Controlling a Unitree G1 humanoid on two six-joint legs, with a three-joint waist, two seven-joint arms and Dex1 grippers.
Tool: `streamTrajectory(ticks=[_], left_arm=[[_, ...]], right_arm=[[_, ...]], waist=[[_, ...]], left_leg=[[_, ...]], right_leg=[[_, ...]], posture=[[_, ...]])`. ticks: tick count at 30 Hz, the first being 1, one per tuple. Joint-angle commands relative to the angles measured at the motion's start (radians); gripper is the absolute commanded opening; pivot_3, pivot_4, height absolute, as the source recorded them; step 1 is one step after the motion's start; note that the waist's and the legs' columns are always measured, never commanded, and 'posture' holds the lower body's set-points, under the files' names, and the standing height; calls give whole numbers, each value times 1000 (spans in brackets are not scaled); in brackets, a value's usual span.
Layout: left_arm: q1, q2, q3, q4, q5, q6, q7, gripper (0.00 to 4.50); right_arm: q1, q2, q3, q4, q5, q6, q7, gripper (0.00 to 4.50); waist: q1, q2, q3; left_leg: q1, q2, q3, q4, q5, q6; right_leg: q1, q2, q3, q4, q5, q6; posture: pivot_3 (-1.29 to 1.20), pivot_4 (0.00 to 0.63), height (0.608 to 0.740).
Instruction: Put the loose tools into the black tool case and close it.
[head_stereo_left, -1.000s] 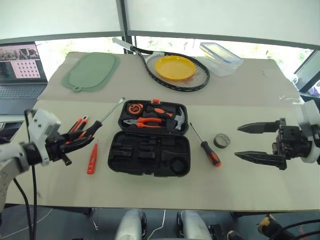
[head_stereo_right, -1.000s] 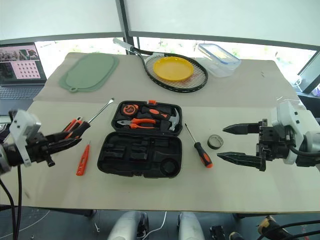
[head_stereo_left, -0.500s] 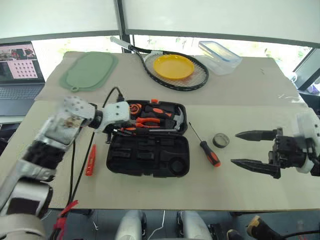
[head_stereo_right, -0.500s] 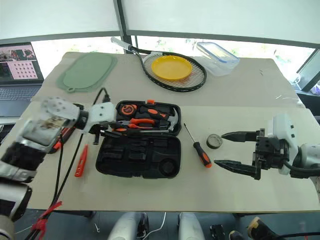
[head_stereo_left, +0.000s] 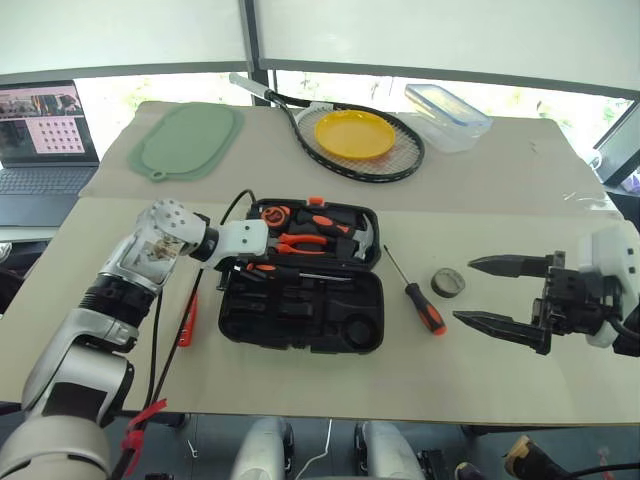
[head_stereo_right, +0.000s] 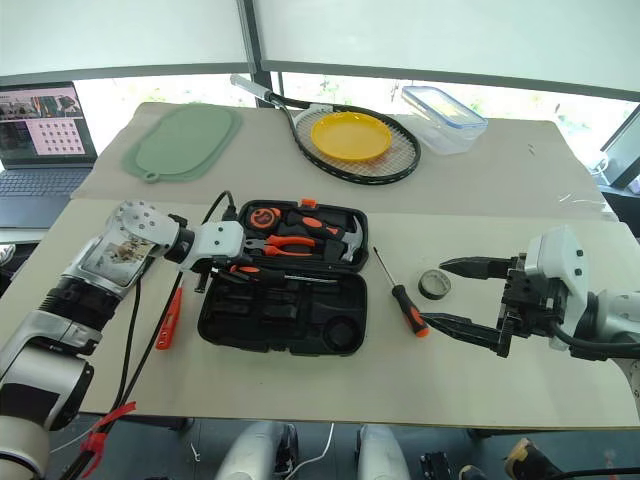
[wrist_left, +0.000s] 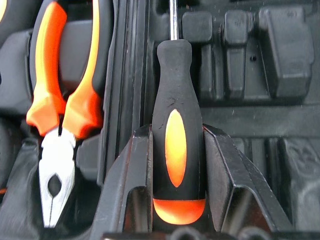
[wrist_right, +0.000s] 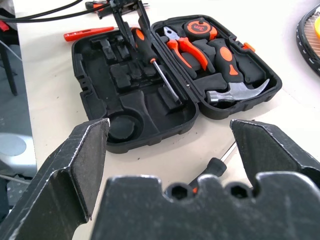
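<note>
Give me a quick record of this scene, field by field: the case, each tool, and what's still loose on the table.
case: black tool case open on the table, pliers and hammer in its far half
left tool: shut on a screwdriver with a black-orange handle, held over the case's near half
right tool: open, empty, apart from the case
loose, right of case: second screwdriver, grey tape roll
loose, left of case: slim orange tester screwdriver
utility knife: cannot tell

Left claw clamps a screwdriver; right claw gapes wide, hovering.
</note>
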Motion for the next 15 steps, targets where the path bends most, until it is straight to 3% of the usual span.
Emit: streamTrajectory(ticks=[1, 2, 3, 10, 14, 15], left_arm=[[-39, -22, 12, 81, 47, -51, 35, 898], [-46, -26, 14, 95, 50, -55, 34, 898], [-52, -27, 18, 102, 51, -57, 29, 1398], [-63, 21, 63, -13, -8, 22, -75, 3731], [-73, 26, 96, -93, -46, 94, -107, 3731], [-76, 19, 104, -101, -55, 105, -108, 3486]], right_arm=[[-22, -5, -15, -29, 28, 13, -22, 4500], [-27, -6, -13, -30, 31, 17, -26, 4500], [-30, -6, -11, -32, 33, 20, -29, 4500], [-42, -8, -3, -42, 50, 37, -47, 4500], [-52, -12, 7, -37, 55, 42, -51, 4500], [-59, -12, 13, -35, 57, 44, -54, 4500]], waist=[[5, 0, 0], [7, 0, 0], [8, 0, 0], [5, 0, 0], [3, 0, 0], [3, 0, 0]], left_leg=[[0, 0, 0, 1, 0, 0], [0, 0, 0, 1, 0, 1], [0, -1, 0, 2, 0, 1], [-1, -1, -1, 2, 1, 2], [-2, -1, -1, 2, 0, 2], [-2, -1, -1, 2, 0, 3]], right_leg=[[0, 0, 0, 0, 0, 0], [1, 0, 0, 0, 1, 1], [1, 0, 0, 0, 1, 1], [0, -1, 0, 0, 1, 2], [-1, -1, 0, 0, 1, 2], [-1, -1, 0, 0, 1, 2]], posture=[[0, 150, 738], [0, 150, 738], [0, 150, 738], [0, 150, 738], [0, 150, 738], [0, 150, 738]])
